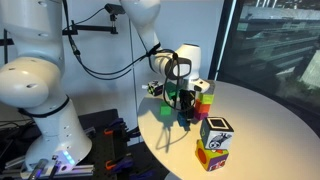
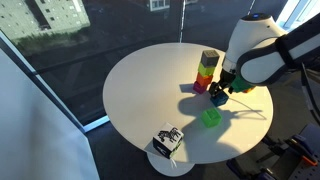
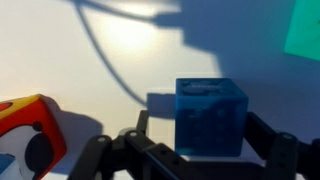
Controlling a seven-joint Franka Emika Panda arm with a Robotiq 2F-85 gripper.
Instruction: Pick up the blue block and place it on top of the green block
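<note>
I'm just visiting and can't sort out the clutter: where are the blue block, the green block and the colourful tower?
blue block (image 3: 212, 125): wrist view, on its front face.
green block (image 2: 211, 118): exterior view, at the cube's middle.
colourful tower (image 2: 206, 70): exterior view, midway up the stack.

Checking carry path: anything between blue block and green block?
Nothing: only bare table between the blue block and green block, seen in the wrist view.
</note>
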